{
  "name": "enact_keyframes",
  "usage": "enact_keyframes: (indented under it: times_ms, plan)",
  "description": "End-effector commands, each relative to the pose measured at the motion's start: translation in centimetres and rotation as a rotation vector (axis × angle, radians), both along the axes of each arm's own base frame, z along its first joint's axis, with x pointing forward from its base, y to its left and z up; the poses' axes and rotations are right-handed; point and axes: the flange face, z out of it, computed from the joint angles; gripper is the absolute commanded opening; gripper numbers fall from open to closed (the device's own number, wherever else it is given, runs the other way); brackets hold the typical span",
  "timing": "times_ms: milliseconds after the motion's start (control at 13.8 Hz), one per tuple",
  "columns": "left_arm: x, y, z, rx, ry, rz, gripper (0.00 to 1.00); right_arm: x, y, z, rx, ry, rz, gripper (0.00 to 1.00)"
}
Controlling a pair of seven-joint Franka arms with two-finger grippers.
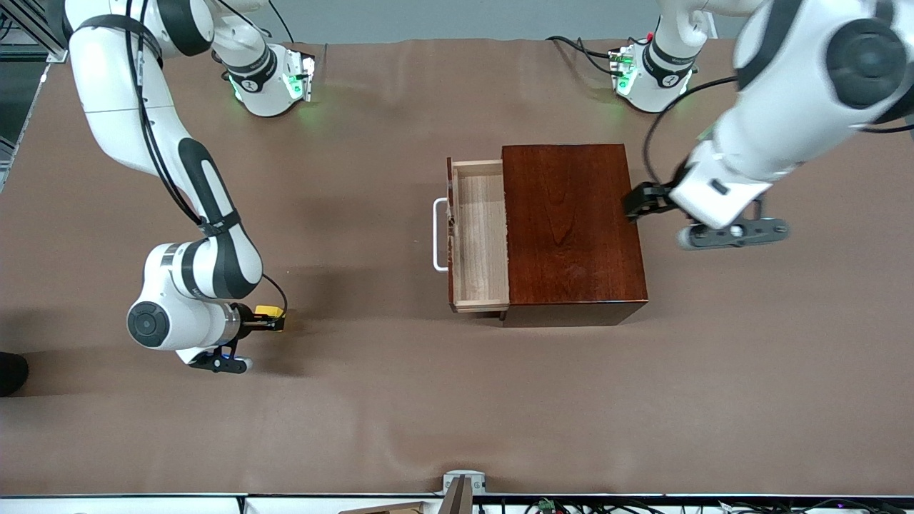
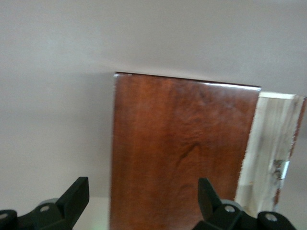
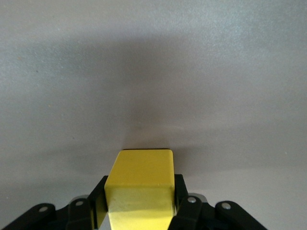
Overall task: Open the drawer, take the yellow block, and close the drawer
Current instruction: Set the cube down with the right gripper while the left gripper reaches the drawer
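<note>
- Right gripper (image 1: 275, 319) clenches the yellow block (image 1: 270, 311) over the worktop (image 1: 400, 400).
- Left gripper (image 1: 638, 202), fingers spread, hangs beside the wooden box (image 1: 571, 228).
- Drawer (image 1: 480, 235) stands open.

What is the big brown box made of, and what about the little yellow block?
The box looks like wood with a shiny dark reddish varnish: grain lines show and its top reflects light. Its open drawer is pale, bare-looking wood inside. The yellow block, held in the right gripper, has smooth plain faces; it could be painted wood or plastic.
</note>
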Motion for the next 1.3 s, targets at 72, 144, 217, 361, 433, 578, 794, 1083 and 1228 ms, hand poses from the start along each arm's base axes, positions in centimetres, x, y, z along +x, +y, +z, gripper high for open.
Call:
enact_keyframes:
  times_ms: [72, 144, 217, 361, 433, 578, 794, 1083, 1228]
  plan:
    - [0.4, -1.4, -0.4, -0.011, 0.0, 0.034, 1.0, 0.8, -0.5, 0.4, 0.022, -0.024, -0.017, 1.0]
    - [0.3, -1.7, -0.3, -0.013, -0.002, 0.039, 1.0, 1.0, -0.8, 1.1, 0.026, -0.033, -0.024, 1.0]
    - [0.3, -2.2, -0.4, -0.019, -0.004, 0.057, 1.0, 1.2, -0.9, 1.9, 0.024, -0.043, -0.033, 1.0]
    - [0.2, -5.7, -1.6, -0.032, -0.028, 0.124, 1.0, 1.6, -0.8, 5.0, 0.019, -0.079, -0.026, 1.0]
    - [0.4, -7.5, -1.5, -0.052, -0.052, 0.168, 1.0, 1.7, -0.6, 7.4, 0.02, -0.1, -0.018, 1.0]
    - [0.0, -11.7, -2.1, -0.076, -0.069, 0.237, 1.0, 0.9, -1.7, 12.6, 0.002, -0.091, -0.002, 1.0]
    - [-1.9, -17.9, -4.4, -0.09, -0.051, 0.385, 1.0, -2.2, -3.4, 20.2, -0.062, -0.038, 0.037, 1.0]
    - [-4.8, -23.4, -8.1, -0.07, 0.006, 0.521, 1.0, -8.4, -7.2, 27.6, -0.057, -0.094, -0.014, 1.0]
    - [-5.6, -25.5, -9.6, -0.082, 0.036, 0.728, 1.0, -11.1, -9.1, 30.0, -0.054, -0.124, -0.043, 1.0]
